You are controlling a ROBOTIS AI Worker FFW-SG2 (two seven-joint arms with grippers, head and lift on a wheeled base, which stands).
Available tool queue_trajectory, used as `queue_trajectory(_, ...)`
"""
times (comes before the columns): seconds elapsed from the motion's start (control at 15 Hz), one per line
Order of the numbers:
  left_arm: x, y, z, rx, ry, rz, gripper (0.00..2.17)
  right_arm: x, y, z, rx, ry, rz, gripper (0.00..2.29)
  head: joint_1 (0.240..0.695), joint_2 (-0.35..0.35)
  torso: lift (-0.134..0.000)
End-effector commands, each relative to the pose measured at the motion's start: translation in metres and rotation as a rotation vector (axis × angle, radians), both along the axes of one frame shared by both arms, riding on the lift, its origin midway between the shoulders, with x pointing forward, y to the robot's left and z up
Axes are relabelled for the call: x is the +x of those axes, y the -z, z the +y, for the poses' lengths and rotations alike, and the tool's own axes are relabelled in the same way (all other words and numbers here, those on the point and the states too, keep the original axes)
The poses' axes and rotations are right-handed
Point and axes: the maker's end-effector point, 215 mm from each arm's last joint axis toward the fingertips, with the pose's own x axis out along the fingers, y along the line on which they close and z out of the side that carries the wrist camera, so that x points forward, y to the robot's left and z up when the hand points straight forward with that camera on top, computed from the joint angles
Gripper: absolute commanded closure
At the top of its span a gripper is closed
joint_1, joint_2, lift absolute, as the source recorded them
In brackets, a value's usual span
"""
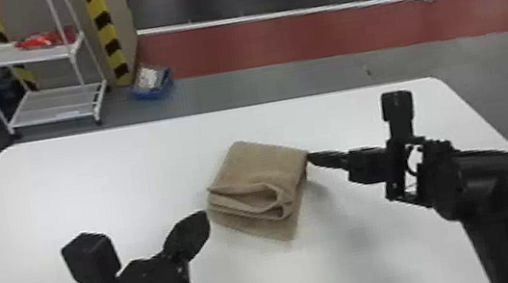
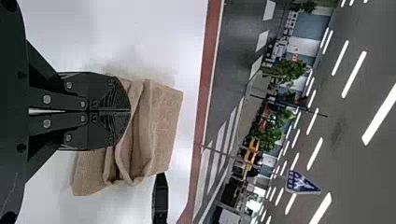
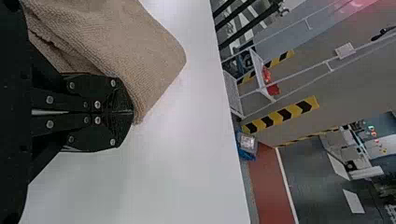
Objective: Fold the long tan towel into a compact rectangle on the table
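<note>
In the head view, at lower left, the left claw point(image 1: 203, 217) is black and leaf-shaped; the right claw point(image 1: 310, 158), right of centre, is black and slimmer. A glossy, rounded black casing point(image 1: 506, 171) sits at right. The wrist views show silver screws point(image 2: 46, 99) and fine ridges point(image 3: 114, 114) near the rounded tips.

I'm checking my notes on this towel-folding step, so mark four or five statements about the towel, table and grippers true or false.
1. The towel lies folded in layers. True.
2. It hangs over the table's edge. False: it lies wholly on the table.
3. The right gripper is at the towel's right corner. True.
4. That gripper's fingers are spread wide. False: they are shut.
5. The left gripper is shut. True.
</note>
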Motion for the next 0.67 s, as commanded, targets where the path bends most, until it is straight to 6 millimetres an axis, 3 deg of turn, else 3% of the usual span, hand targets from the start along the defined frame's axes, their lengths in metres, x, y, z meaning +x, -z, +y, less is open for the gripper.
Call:
queue_trajectory(0.0, 0.022, -0.005, -0.009, -0.018, 0.032, -0.009, 1.96, 0.013, -0.009, -0.019, -0.020, 0.039, -0.015, 2.01, 0.695, -0.058, -0.123)
queue_trajectory(0.13, 0.041, -0.005, -0.031, -0.018, 0.074, -0.009, 1.96, 0.019, -0.018, -0.041, 0.008, 0.082, -0.024, 2.01, 0.695, -0.069, -0.123)
queue_trajectory(0.2, 0.048, -0.004, -0.036, -0.029, 0.083, -0.005, 1.96, 0.015, -0.013, -0.048, 0.012, 0.092, 0.004, 2.01, 0.695, -0.094, -0.123)
queue_trajectory(0.27, 0.048, -0.002, -0.037, -0.034, 0.083, 0.001, 1.96, 0.008, -0.008, -0.044, 0.023, 0.086, 0.017, 2.01, 0.695, -0.111, -0.123)
queue_trajectory(0.4, 0.055, -0.005, -0.027, -0.027, 0.054, -0.017, 1.96, 0.001, -0.041, -0.041, 0.076, 0.073, -0.143, 2.01, 0.695, -0.132, -0.123)
queue_trajectory(0.6, 0.072, -0.020, 0.004, -0.027, -0.034, -0.087, 1.96, -0.018, -0.068, -0.025, 0.104, 0.013, -0.235, 2.01, 0.695, -0.114, -0.123)
